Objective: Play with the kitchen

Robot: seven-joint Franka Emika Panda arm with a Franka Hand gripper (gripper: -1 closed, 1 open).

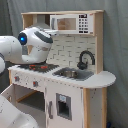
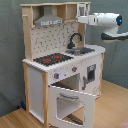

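Looking for your jaws, you cannot tell if they are wide or closed; they are hidden up by the top shelf. Your white arm (image 2: 102,20) reaches in near the microwave (image 1: 70,23). The kitchen (image 2: 60,60) stands on the wooden floor (image 2: 115,107). Its oven door (image 2: 70,102) hangs open, below the stovetop (image 2: 52,59), with the black faucet (image 1: 85,57) over the sink (image 1: 72,73).

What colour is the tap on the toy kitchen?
Black. The faucet curves over the sink; it shows best in the first exterior view.
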